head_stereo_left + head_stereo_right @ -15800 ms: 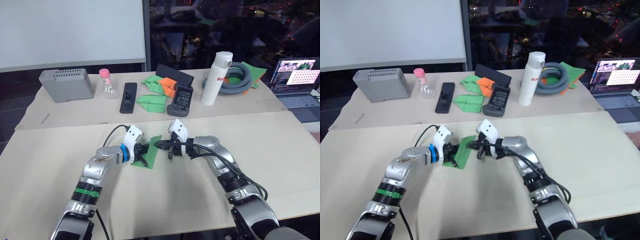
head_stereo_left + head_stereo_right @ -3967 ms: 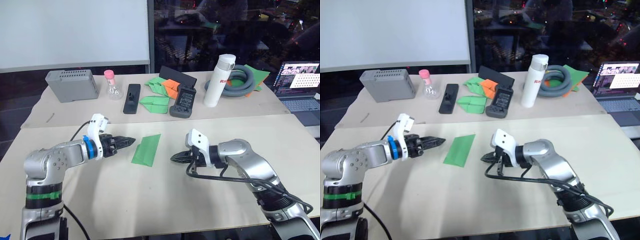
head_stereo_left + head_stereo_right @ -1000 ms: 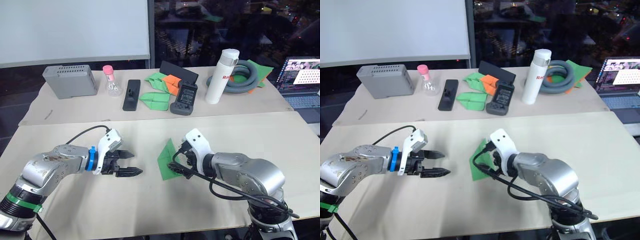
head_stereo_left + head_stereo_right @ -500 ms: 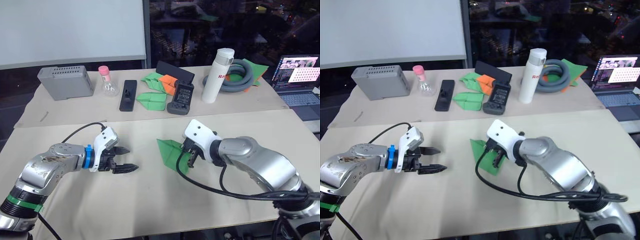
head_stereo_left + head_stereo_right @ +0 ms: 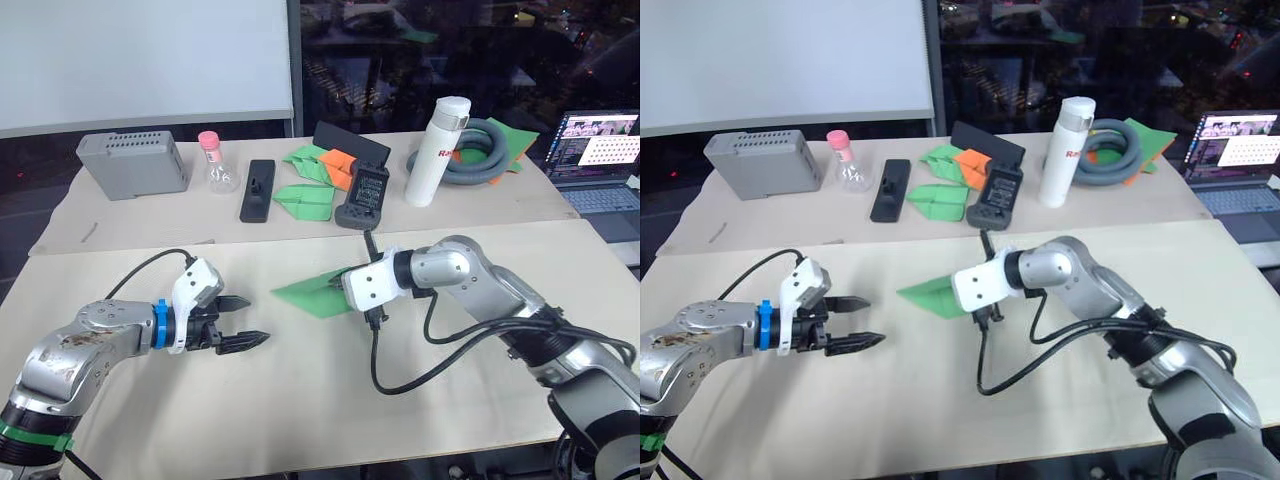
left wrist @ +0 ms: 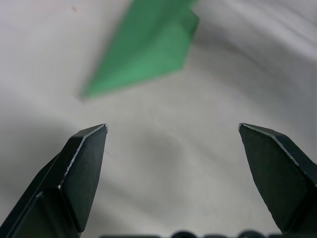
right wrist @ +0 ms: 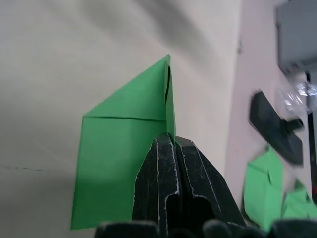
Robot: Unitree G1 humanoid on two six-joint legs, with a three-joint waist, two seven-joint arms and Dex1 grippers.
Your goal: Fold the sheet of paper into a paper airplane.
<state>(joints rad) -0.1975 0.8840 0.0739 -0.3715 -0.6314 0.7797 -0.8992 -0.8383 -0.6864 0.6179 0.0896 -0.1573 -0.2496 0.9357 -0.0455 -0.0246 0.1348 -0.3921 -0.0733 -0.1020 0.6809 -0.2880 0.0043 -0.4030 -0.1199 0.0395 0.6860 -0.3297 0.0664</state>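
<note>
The sheet of paper (image 5: 312, 292) is bright green and folded into a pointed wedge with a crease along it. It hangs just above the middle of the near table, its tip aimed at my left side. My right gripper (image 5: 345, 288) is shut on the wide end. In the right wrist view its fingers (image 7: 171, 148) pinch the folded edge of the sheet of paper (image 7: 119, 158). My left gripper (image 5: 256, 320) stands open a short way to the left, level with the sheet and with nothing between its fingers. The left wrist view has the sheet (image 6: 148, 47) ahead of those open fingers.
On the far table stand a grey box (image 5: 132, 163), a pink-capped bottle (image 5: 213, 160), a black remote (image 5: 257, 190), folded green papers (image 5: 305, 200) with an orange paper (image 5: 340, 160), a black handset (image 5: 367, 195), a white flask (image 5: 437, 150), a grey hose (image 5: 490, 150) and a laptop (image 5: 600, 150).
My right gripper has shut on the green sheet, lifted it and turned it, so it now lies nearly level with its tip pointing left. The left gripper has opened.
</note>
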